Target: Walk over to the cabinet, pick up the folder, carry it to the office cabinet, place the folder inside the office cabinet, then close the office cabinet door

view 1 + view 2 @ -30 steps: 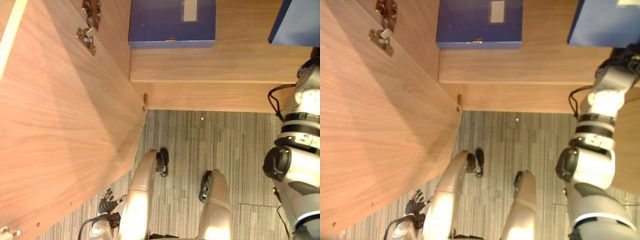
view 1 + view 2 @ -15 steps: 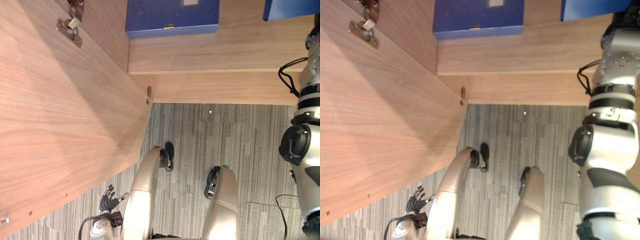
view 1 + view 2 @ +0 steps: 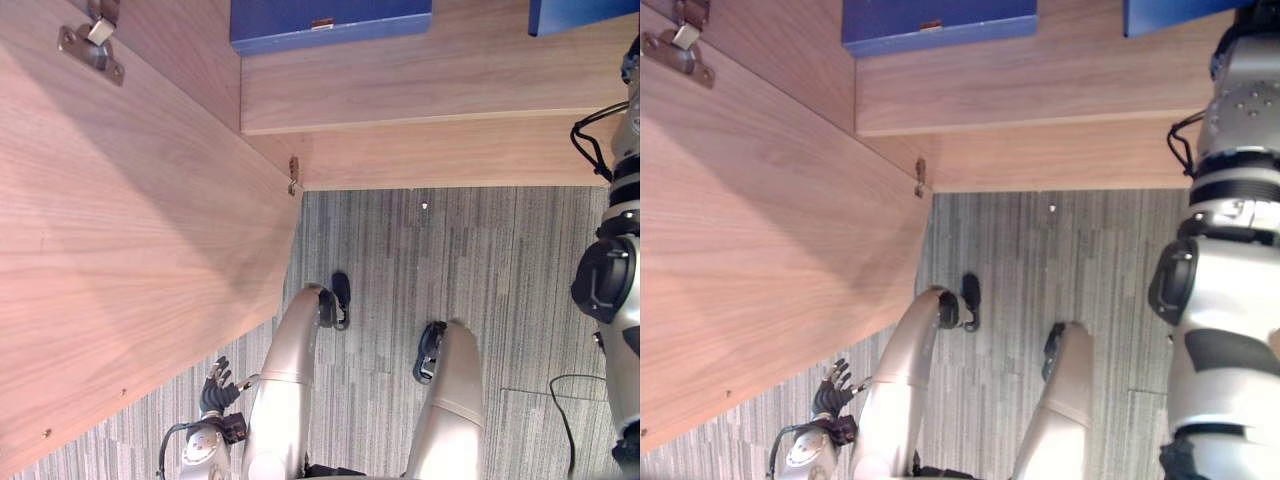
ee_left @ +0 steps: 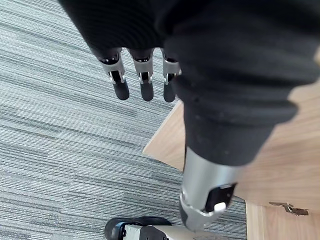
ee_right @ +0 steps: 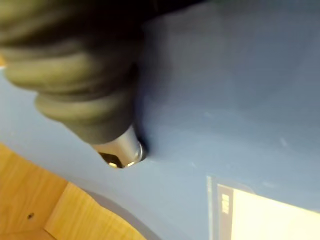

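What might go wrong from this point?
The carried folder is at the shelf; the grip of the right robot hand on it is hidden, so it may slip. A second folder already on that shelf might get nudged. The open door stands close to the left robot hand, which might bump it.

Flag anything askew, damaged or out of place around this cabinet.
Nothing stands out. The blue folder lies flat on the shelf, roughly square with its edge. The cabinet door stands open with its hinge attached. The carpet shows no spills.
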You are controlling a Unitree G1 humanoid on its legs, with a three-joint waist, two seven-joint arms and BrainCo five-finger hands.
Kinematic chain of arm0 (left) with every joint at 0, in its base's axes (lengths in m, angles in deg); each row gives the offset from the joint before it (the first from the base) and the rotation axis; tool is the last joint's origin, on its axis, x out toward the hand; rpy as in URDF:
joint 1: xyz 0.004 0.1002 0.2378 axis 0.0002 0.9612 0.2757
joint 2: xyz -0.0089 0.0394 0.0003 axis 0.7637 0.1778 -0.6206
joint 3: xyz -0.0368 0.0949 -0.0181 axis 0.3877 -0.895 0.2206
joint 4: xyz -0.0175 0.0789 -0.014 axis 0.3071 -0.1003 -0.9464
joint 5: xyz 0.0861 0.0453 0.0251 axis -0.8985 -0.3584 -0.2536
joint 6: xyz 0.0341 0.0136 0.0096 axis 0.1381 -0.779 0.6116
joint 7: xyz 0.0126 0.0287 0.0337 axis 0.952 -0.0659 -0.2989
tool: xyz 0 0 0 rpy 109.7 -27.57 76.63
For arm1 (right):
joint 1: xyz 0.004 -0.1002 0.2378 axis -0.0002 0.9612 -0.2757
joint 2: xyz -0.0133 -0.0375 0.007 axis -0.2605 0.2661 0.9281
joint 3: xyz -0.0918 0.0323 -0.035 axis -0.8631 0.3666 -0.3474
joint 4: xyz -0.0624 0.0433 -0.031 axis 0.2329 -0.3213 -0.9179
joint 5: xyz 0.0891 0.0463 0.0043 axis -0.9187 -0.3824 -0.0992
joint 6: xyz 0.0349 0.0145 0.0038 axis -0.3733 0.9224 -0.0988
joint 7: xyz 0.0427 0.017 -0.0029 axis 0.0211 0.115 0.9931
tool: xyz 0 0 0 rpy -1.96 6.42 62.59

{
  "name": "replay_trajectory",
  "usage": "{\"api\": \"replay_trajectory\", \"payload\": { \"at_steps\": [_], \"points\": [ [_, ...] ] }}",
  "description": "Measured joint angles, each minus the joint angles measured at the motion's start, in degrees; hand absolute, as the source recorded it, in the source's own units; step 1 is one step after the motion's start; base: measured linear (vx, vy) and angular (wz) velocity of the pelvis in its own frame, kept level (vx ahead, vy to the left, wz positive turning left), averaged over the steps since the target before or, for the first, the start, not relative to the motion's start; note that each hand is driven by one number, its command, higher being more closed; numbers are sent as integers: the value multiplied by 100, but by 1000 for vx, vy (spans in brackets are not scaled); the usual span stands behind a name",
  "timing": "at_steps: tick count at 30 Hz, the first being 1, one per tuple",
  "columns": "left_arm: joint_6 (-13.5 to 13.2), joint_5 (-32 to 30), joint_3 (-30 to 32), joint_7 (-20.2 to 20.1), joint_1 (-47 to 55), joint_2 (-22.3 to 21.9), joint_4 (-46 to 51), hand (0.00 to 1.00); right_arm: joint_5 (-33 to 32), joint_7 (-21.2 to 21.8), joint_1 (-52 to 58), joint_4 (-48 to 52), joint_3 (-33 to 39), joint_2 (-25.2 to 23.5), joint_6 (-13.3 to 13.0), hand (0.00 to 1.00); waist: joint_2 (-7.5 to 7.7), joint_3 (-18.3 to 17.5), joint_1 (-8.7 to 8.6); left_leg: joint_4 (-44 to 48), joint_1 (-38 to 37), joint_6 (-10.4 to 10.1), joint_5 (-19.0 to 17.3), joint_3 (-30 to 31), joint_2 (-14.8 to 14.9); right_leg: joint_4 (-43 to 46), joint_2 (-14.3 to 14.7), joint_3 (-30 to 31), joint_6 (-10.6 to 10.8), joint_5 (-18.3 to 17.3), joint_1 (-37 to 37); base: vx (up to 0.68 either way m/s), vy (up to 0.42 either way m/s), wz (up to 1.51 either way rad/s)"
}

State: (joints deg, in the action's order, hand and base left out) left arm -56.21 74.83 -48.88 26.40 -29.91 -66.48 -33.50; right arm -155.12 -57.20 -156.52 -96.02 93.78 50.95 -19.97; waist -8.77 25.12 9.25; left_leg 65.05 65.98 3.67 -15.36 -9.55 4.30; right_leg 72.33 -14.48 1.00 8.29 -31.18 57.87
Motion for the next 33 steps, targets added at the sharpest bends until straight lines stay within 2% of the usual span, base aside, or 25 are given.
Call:
{"api": "replay_trajectory", "payload": {
  "at_steps": [1, 2, 15, 22, 27, 30, 32, 33],
  "points": [
    [0, 0, 0, 5, 0, 0, 0, 0, -16, -12, 0, 0, 17, -1, -31, 100, 0, 1, 0, 0, 0, 0, 0, 1, 0, 0, 0, -1, 0, 0, -1, 0, 0, 0],
    [-1, 0, 1, 10, 0, -1, 3, 0, -15, -15, 0, 0, 35, -1, -93, 0, 1, 14, -6, 0, -1, -1, 1, 3, 0, -1, 0, -3, 0, 0, -3, 0, 0, 0],
    [-14, 23, 16, 121, -11, -13, 8, 0, -17, -2, -3, 84, 265, -18, -351, 0, 19, 84, -38, -94, -62, -74, 66, 88, -17, -56, 8, -98, -1, 0, -99, -1, -3, 1],
    [-33, 42, 4, 84, -12, -1, 9, 0, 50, 133, 30, 110, 252, -24, -343, 0, 26, 88, -46, -146, -114, -84, 78, 82, -5, -111, 25, -98, -7, 7, -136, 0, 0, 0],
    [-90, 177, 2, 40, -11, 9, 3, 0, 511, 348, 303, 70, 16, -33, -119, 0, 31, 92, -49, -205, -287, -88, 75, 62, 34, -190, 49, -109, -18, 15, -296, -8, -1, -4],
    [-125, 220, -2, -29, -10, 37, -1, 0, 1039, 500, 388, -78, -257, 9, 150, 0, 34, 93, -70, -297, -343, -108, 94, 52, 62, -288, 73, -124, -34, 67, -330, -23, 4, -7],
    [-125, 220, -1, -71, -11, 57, -5, 0, 1591, 613, 461, -247, -454, 37, 419, 0, 43, 99, -90, -370, -396, -107, 120, 53, 89, -388, 103, -146, -44, 121, -386, -9, 7, -6],
    [-126, 220, -2, -114, -11, 60, -2, 0, 2087, 748, 597, -449, -647, 80, 716, 0, 45, 100, -104, -471, -523, -113, 139, 53, 89, -516, 107, -180, -52, 155, -527, 13, 7, -4]
  ]
}}
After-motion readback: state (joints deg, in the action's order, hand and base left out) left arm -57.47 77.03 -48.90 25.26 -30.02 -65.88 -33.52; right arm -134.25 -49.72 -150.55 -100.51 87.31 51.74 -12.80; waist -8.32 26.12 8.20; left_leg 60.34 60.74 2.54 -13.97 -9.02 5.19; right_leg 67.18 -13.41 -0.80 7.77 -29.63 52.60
